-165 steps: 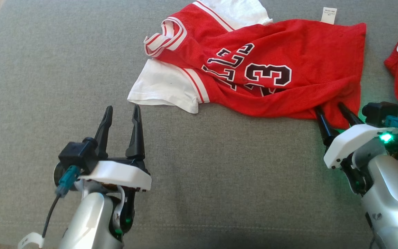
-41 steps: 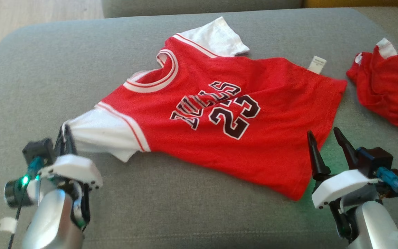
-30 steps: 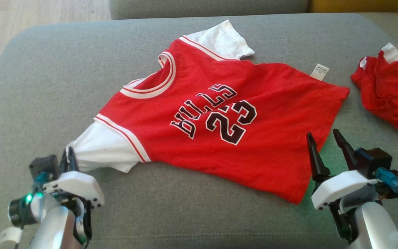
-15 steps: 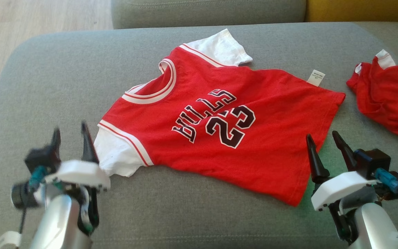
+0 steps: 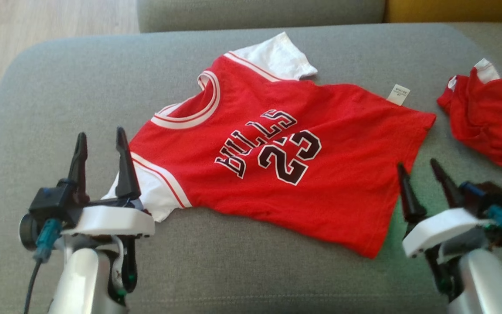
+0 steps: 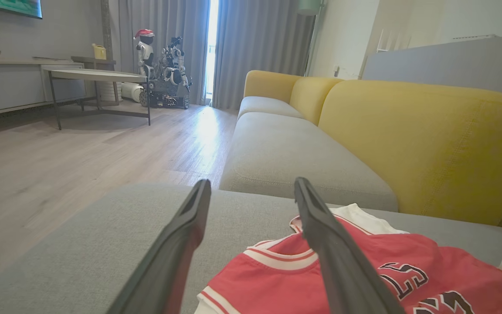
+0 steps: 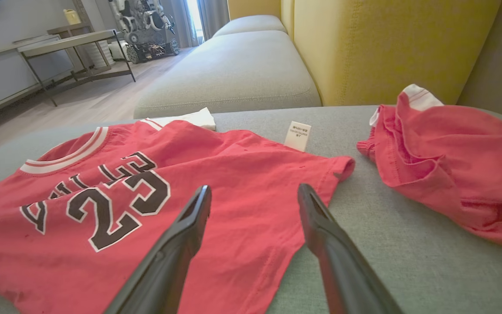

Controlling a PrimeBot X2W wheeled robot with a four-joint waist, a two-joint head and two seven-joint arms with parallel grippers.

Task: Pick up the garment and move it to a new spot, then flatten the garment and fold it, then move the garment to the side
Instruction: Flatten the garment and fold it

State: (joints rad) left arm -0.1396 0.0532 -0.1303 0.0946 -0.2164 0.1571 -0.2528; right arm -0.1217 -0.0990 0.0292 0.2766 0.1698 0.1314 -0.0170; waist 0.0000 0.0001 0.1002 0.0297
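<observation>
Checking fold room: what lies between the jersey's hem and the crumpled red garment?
Bare grey cushion alone separates the jersey from the crumpled red garment, clearest in the right wrist view.

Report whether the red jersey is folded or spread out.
Spread out, not folded: the jersey lies face up on the grey cushion, lettering, collar and both white sleeves showing.

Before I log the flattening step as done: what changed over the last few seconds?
The left gripper, which had pinched the jersey by its white sleeve and pulled it outward, let go and now stands open beside it. The jersey went from crumpled to spread out. The right gripper pinched the hem, pulled it out and let go; the other red garment stayed put.
</observation>
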